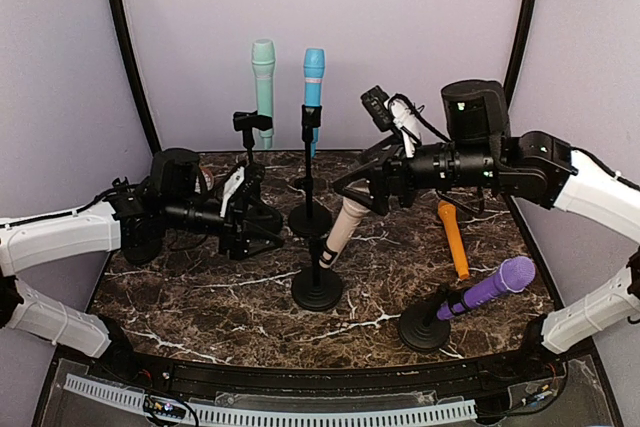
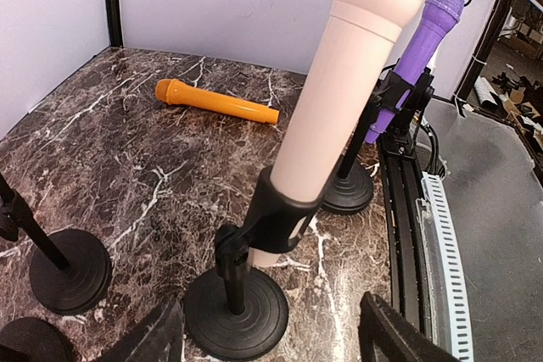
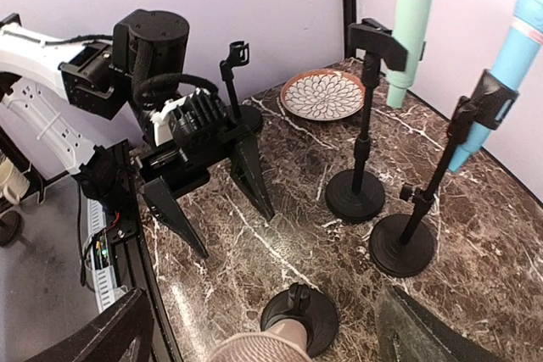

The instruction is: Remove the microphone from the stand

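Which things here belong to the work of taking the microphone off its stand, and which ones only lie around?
Belong to the job:
- pink microphone
- stand that clips it
- right gripper, open at the microphone's head

Only lying about:
- orange microphone, flat on the marble
- purple microphone
- mint microphone
- blue microphone
- plate

No legible text, labels, brands or numbers in any view; any small markings too blurry to read.
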Motion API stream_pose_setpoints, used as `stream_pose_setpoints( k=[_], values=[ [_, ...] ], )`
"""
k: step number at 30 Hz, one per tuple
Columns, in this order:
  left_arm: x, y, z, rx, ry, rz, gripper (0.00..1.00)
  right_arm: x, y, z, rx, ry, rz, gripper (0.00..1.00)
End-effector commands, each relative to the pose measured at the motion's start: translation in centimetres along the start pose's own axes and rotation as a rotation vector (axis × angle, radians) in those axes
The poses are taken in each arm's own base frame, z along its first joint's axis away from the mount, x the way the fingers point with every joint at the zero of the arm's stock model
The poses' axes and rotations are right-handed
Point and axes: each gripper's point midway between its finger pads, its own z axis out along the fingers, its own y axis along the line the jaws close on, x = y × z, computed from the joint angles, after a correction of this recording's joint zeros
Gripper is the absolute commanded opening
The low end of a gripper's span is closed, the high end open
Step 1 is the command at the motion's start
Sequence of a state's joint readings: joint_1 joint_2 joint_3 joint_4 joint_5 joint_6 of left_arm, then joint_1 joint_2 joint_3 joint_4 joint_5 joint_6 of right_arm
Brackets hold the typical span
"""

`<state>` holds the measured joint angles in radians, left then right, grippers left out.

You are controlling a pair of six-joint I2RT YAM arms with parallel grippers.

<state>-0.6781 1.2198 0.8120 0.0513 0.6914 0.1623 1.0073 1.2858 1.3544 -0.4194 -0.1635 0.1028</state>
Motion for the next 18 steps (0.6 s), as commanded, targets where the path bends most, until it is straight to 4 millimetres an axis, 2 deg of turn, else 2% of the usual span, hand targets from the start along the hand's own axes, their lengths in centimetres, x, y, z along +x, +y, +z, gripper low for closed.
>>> stream_pose_setpoints(
  k=[1, 5, 9, 11, 16, 18],
  values=[
    [-2.8, -0.2, -0.1, 0.007, -0.065, 0.046, 0.73, -0.8, -1.4, -1.7, 0.108, -0.084, 0.082, 0.93],
    [-2.7, 1.4, 0.1, -0.073, -0.069, 0.045, 0.74, -0.4, -2.5, -3.4, 0.236, -0.136, 0.183, 0.95],
    [-1.4, 3.1, 0.3, -0.163, -0.029, 0.008, 0.74, 0.3, 0.0, -3.4, 0.298, -0.181, 0.218, 0.95],
    [-1.1, 3.6, 0.2, -0.195, -0.019, 0.0, 0.74, 0.9, 0.5, -3.1, 0.341, -0.181, 0.245, 0.95],
    [-1.2, 3.9, -0.2, -0.227, -0.018, 0.003, 0.75, 2.0, -1.3, -3.3, 0.502, -0.198, 0.368, 0.95],
    [-1.1, 3.9, -0.4, -0.234, -0.016, 0.006, 0.75, 1.8, -1.2, -3.0, 0.499, -0.215, 0.391, 0.94]
  ],
)
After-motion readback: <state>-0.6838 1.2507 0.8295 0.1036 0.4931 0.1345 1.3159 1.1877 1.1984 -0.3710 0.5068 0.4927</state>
